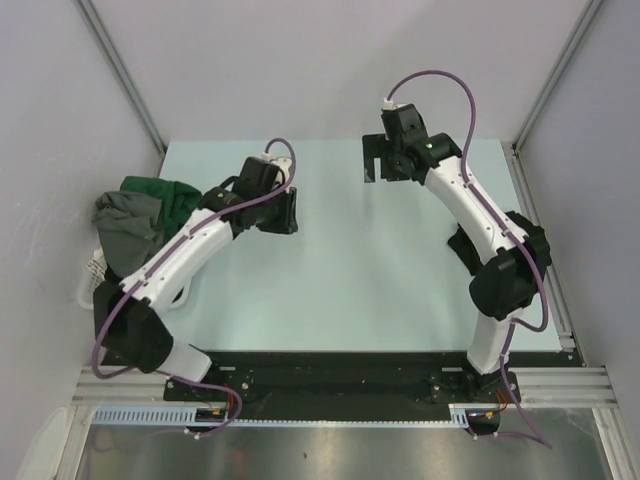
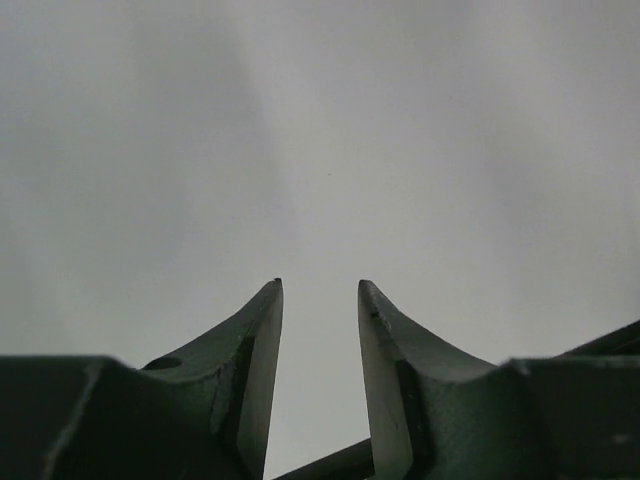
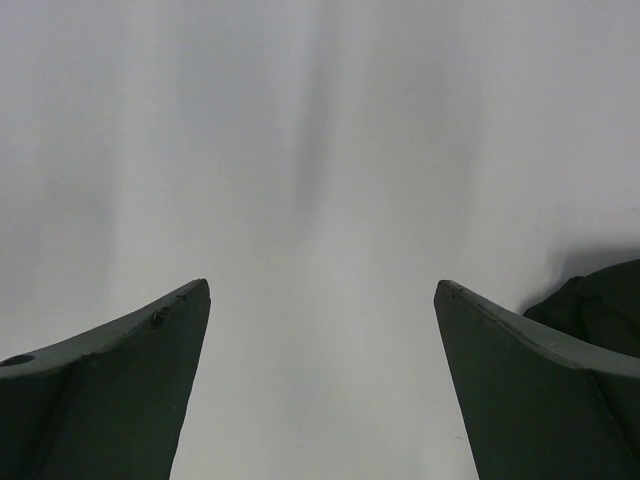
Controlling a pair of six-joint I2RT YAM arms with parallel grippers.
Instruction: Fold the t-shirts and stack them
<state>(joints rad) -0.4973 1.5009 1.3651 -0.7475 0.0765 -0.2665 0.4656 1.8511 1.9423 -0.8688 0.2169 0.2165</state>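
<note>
A heap of t-shirts sits at the table's left edge, a dark green one (image 1: pixel 168 198) on top at the back and a grey one (image 1: pixel 125 232) in front. My left gripper (image 1: pixel 288 211) (image 2: pixel 320 286) hangs over the bare table to the right of the heap. Its jaws stand a narrow gap apart with nothing between them. My right gripper (image 1: pixel 373 160) (image 3: pixel 322 286) is at the back middle, wide open and empty. A dark cloth (image 1: pixel 462 248) (image 3: pixel 598 303), maybe a black t-shirt, lies by the right arm.
A white slatted basket (image 1: pixel 90 272) holds the heap at the left edge, partly behind the left arm. Grey walls close the table on three sides. The pale green tabletop (image 1: pixel 350 280) lies between the two arms.
</note>
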